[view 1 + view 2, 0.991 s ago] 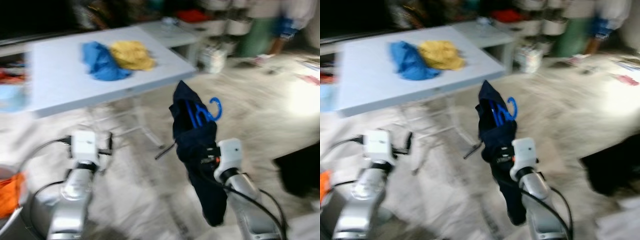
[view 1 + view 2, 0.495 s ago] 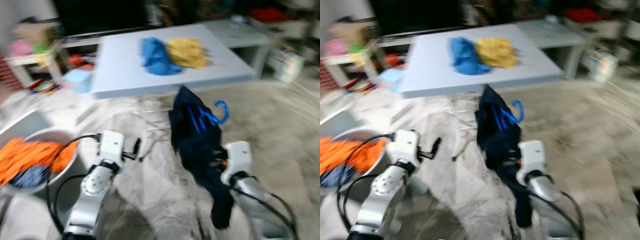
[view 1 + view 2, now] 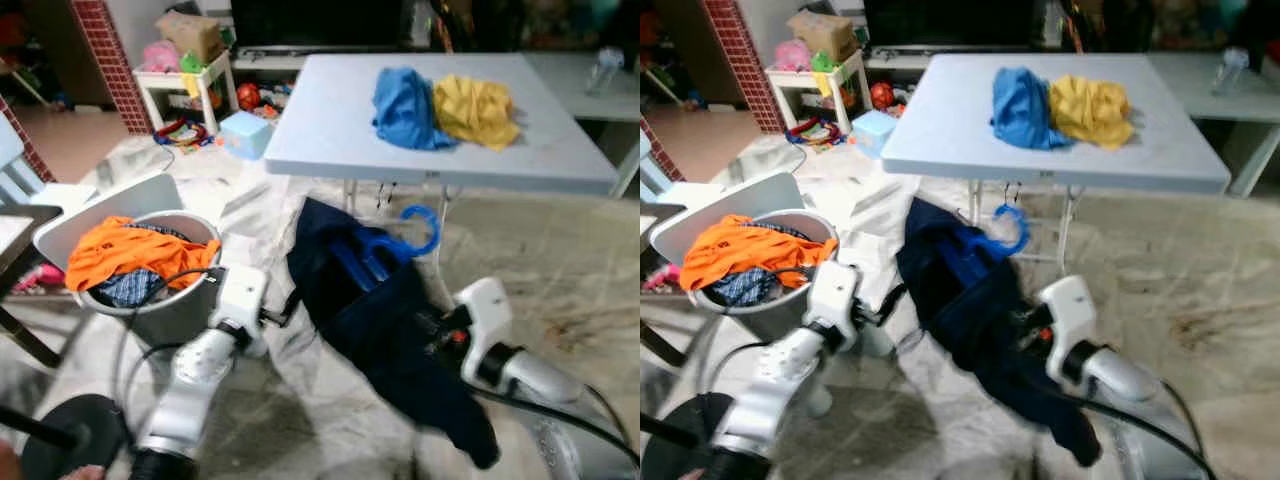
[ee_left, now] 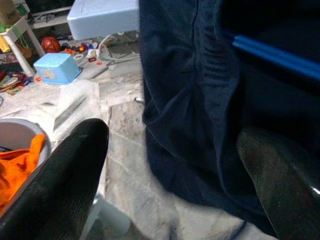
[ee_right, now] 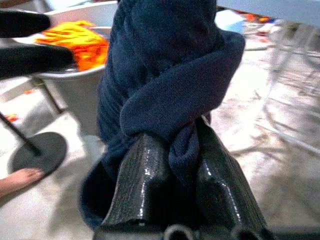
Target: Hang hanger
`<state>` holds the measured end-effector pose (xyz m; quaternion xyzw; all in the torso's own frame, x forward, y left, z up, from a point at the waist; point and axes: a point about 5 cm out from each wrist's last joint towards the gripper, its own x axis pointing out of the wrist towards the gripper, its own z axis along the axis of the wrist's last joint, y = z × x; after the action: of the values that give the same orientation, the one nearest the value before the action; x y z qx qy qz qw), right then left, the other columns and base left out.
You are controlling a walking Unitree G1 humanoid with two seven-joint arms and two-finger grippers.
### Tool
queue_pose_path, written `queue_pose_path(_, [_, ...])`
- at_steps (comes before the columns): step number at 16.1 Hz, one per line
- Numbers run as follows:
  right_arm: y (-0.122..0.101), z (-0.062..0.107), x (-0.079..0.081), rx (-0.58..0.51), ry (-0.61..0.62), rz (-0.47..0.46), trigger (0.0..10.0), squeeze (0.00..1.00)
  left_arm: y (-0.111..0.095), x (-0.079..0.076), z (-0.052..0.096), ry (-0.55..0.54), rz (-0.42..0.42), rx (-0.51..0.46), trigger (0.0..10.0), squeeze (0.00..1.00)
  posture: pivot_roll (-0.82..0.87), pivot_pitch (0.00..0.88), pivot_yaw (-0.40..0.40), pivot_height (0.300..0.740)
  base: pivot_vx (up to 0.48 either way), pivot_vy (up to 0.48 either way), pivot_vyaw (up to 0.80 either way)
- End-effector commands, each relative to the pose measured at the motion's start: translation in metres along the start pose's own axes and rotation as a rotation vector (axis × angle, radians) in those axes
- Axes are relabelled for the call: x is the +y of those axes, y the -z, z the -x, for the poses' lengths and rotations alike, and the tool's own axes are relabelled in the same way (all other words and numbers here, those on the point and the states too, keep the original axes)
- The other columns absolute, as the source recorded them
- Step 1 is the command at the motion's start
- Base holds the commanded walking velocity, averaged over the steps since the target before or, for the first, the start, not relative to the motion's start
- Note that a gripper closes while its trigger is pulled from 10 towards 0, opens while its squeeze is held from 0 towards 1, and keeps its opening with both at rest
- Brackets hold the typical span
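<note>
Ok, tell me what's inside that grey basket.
The grey basket holds an orange garment on top, with blue checked fabric beneath it. Anything deeper is covered.

A blue plastic hanger (image 3: 385, 246) sits tilted inside a dark navy garment (image 3: 385, 330), its hook poking out toward the worktop; the garment hangs bunched, pinched in the right claw (image 5: 172, 175)

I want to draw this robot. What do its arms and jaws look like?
Both arms are shiny silver tubes ending in chunky white wrist blocks, with black cables looping along them. The left gripper has two long, rounded black fingers. The right gripper has glossy, textured black fingers.
</note>
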<state>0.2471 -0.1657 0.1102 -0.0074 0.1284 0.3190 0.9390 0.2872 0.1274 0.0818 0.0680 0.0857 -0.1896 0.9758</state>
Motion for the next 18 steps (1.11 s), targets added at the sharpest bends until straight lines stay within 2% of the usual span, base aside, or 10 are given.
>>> queue_pose_path(1, [-0.014,0.012,0.002,-0.024,-0.091,0.010,10.0,0.00,-0.007,-0.003,-0.005,0.037,-0.040,-0.031,10.0,0.00,-0.04,0.000,-0.003,0.740,0.000,0.000,0.00])
queue_pose_path(7, [-0.018,0.053,-0.001,0.109,-0.302,0.011,10.0,0.00,-0.002,0.003,-0.013,-0.003,-0.081,-0.005,10.0,0.00,-0.07,0.000,-0.002,0.740,0.000,0.000,0.00])
queue_pose_path(8, [-0.017,0.057,0.001,0.132,-0.333,0.009,10.0,0.00,-0.001,0.004,-0.013,-0.007,-0.079,-0.005,4.8,0.00,-0.07,0.000,0.000,0.740,0.000,0.000,0.00])
queue_pose_path(9, [-0.015,0.062,0.004,0.160,-0.367,0.013,10.0,0.00,0.000,0.005,-0.013,-0.014,-0.084,-0.004,0.9,0.00,-0.07,0.000,0.001,0.740,0.000,0.000,0.00])
queue_pose_path(10, [-0.012,0.065,0.006,0.184,-0.390,0.015,10.0,0.00,0.001,0.008,-0.013,-0.033,-0.092,0.001,0.0,0.00,-0.07,0.000,0.001,0.740,0.000,0.000,0.00])
queue_pose_path(11, [-0.006,0.070,0.005,0.236,-0.407,0.024,10.0,0.00,0.002,0.016,-0.012,-0.066,-0.094,0.009,0.0,0.00,-0.07,0.000,0.001,0.740,0.000,0.000,0.00])
queue_pose_path(12, [0.002,0.076,0.001,0.301,-0.401,0.057,10.0,0.00,0.003,0.025,-0.011,-0.112,-0.098,0.015,2.0,0.00,-0.07,0.000,0.001,0.740,0.000,0.000,0.00])
queue_pose_path(13, [0.005,0.077,-0.001,0.321,-0.395,0.070,10.0,0.00,0.002,0.028,-0.011,-0.125,-0.098,0.014,2.9,0.00,-0.07,0.000,0.002,0.740,0.000,0.000,0.00])
queue_pose_path(14, [0.010,0.079,-0.007,0.350,-0.366,0.081,10.0,0.00,0.002,0.035,-0.009,-0.142,-0.104,0.017,10.0,0.00,-0.07,0.000,0.001,0.740,0.000,0.000,0.00])
queue_pose_path(18, [0.016,0.085,-0.012,0.403,-0.363,0.106,10.0,0.00,0.004,0.047,-0.004,-0.193,-0.132,0.026,10.0,0.00,-0.06,0.000,0.000,0.740,0.000,0.000,0.00])
